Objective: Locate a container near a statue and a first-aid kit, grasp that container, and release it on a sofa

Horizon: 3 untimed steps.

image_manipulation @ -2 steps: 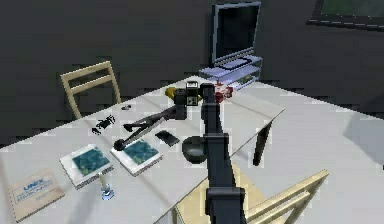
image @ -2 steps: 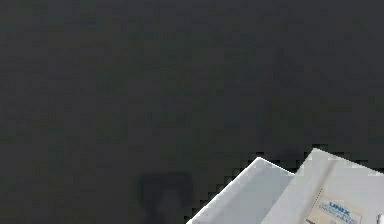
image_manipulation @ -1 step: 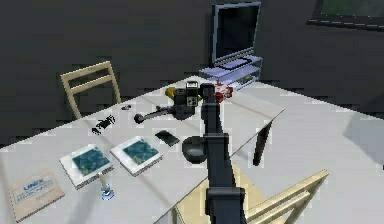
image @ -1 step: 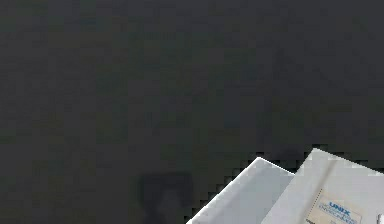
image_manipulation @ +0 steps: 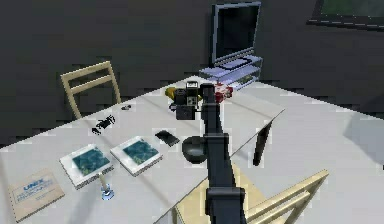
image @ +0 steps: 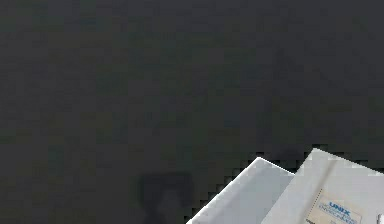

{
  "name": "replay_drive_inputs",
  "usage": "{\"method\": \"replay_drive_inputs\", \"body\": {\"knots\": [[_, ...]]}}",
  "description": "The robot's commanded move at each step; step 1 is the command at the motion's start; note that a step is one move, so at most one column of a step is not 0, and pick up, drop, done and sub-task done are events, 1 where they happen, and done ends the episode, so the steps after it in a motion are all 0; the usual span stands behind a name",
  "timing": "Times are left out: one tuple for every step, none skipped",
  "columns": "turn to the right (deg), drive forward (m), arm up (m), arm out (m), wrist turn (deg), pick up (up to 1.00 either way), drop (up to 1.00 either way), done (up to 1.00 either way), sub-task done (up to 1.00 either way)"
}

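Arm side view: arm (image_manipulation: 214, 150) comes up from the bottom edge across the white counter (image_manipulation: 300, 120), tip over the counter's far part. Fingers (image_manipulation: 188, 103) sit in a cluster of small stuff there: yellowish blob (image_manipulation: 177, 95) just left of them, red/white blob (image_manipulation: 222, 93) just right of the arm tip. Too small to say which bit is the container, or whether the fingers touch anything. Grip state: can't tell. Things stand on the counter right at/behind the fingers, so can't say if they're holding anything.

Rest of counter, nearer the cam:
- dark bowl (image_manipulation: 193, 150) just beside the arm, on its left
- dark flat slab (image_manipulation: 165, 137) left of the bowl
- teal book (image_manipulation: 135, 152) and 2nd teal book (image_manipulation: 85, 162) side by side
- pale book (image_manipulation: 35, 190) at the bottom-left corner
- small dark bits (image_manipulation: 103, 125) farther back

Beyond the counter: flat screen (image_manipulation: 235, 30) on a low pale stand (image_manipulation: 235, 72). Wooden chair (image_manipulation: 90, 85) at the far left side, 2nd wooden chair (image_manipulation: 290, 200) at bottom right.

Fwd view: dark wall (image: 150, 90), counter corner at lower right, white-cover book (image: 345, 195) on it by the right edge.
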Motion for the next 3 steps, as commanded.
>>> {"method": "replay_drive_inputs", "body": {"knots": [[0.0, 0.00, 0.00, 0.00, 6.0, 0.00, 0.00, 0.00, 0.00], [0.0, 0.00, -0.30, 0.00, 0.0, 0.00, 0.00, 0.00, 0.00], [0.0, 0.00, 0.00, 0.00, 0.0, 1.00, 0.00, 0.00, 0.00]]}}
